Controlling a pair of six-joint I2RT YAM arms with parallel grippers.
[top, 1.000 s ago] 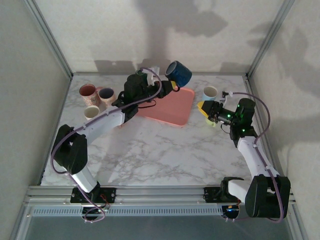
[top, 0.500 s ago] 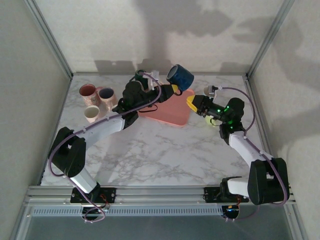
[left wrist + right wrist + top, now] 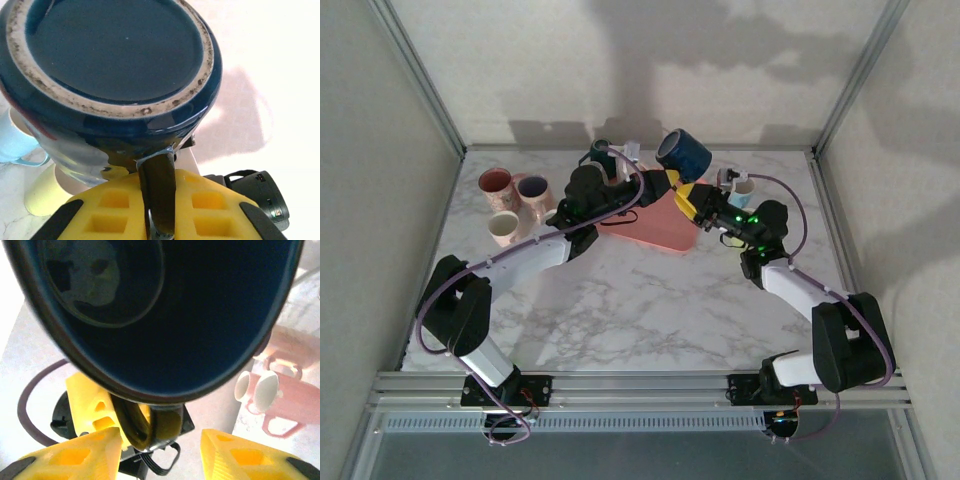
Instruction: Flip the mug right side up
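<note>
Dark blue and glossy, the mug (image 3: pixel 684 154) hangs in the air above the far right corner of the pink tray (image 3: pixel 650 222), toward the far middle of the marble table (image 3: pixel 640 300). It is tipped well over. The left wrist view faces its base with the rough unglazed ring, and the right wrist view looks straight into its dark mouth.

The left pincer (image 3: pixel 668 178) is clenched on the mug's handle, its yellow fingers pressing the dark loop from both sides, and it carries the mug clear of the tray. The right pincer (image 3: pixel 688 197) is released, its yellow fingers spread wide just below the mug's mouth and right beside the left pincer, over the tray's right edge. It grips nothing, and I cannot tell whether it brushes the mug.

At the far left of the table three cups stand upright in a cluster: a pink cup (image 3: pixel 495 181), a cup with a purple inside (image 3: pixel 533 188) touching it, and a cream cup (image 3: pixel 503 225) just nearer. A light blue cup (image 3: pixel 741 186) stands at the far right, behind the right arm
</note>
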